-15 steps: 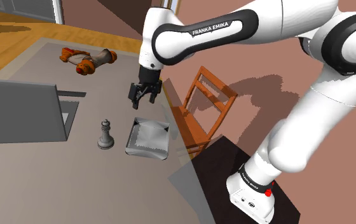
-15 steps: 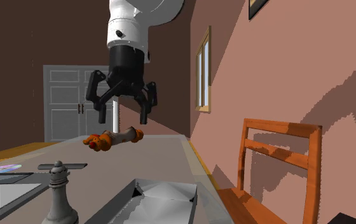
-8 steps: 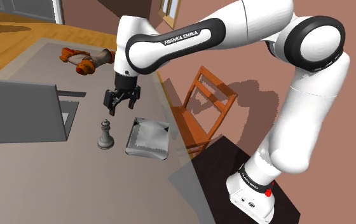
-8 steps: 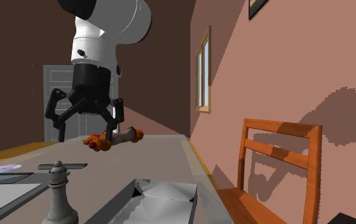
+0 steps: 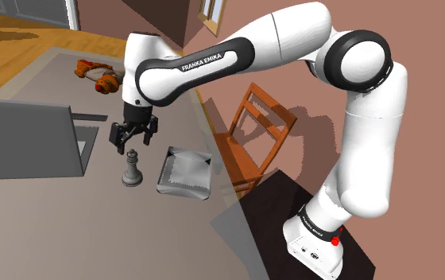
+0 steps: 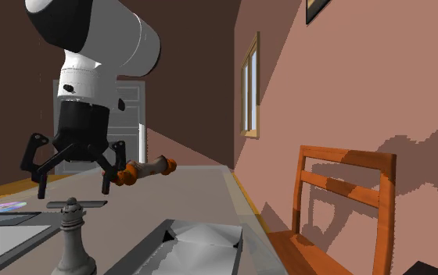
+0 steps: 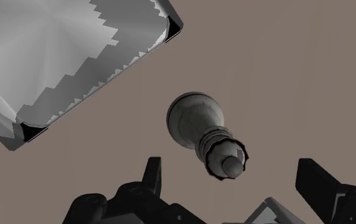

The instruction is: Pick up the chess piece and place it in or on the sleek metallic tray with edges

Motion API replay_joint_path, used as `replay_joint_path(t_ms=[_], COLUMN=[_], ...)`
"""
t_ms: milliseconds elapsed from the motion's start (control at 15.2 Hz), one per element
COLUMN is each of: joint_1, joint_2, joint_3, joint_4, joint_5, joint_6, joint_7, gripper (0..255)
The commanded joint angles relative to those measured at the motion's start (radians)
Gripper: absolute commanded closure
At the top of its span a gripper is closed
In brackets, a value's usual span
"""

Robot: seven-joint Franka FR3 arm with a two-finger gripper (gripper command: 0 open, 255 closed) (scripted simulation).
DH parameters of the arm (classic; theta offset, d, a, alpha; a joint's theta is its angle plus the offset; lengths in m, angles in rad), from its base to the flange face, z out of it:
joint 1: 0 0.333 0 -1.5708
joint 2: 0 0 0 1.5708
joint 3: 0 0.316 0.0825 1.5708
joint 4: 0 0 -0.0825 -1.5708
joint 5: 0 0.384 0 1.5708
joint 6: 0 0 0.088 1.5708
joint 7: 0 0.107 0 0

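Chess piece (image 5: pixel 133 169) stands upright on the surface (image 5: pixel 54 227), untouched. The end effector (image 5: pixel 133 145) hangs right above it, fingers spread wide and pointing down, lined up to straddle it. Tray (image 5: pixel 185 175) sits just beside, ready to receive. Arm (image 5: pixel 237 48) arches high, elbow up.

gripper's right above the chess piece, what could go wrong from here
1. The open gripper hangs just above the upright chess piece. If it descends slightly off-centre, a finger could clip the narrow head and topple the piece.
2. The tray lies close beside the piece. With too low a lift, the piece's base might strike the tray's raised rim during the carry and twist in the grasp.
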Motion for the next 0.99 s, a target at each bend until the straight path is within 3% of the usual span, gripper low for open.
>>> replay_joint_path(t_ms=[0,660,726,924], joint_1=[0.004,0.009,0.009,0.009], joint_2=[0.018,0.038,0.038,0.037], joint_3=[-0.003,-0.006,-0.006,-0.005], joint_4=[-0.001,-0.009,-0.009,-0.009], joint_5=[-0.006,-0.011,-0.011,-0.011], joint_6=[0.019,0.046,0.046,0.046], joint_7=[0.003,0.007,0.007,0.007], gripper=[0,0,255,255])
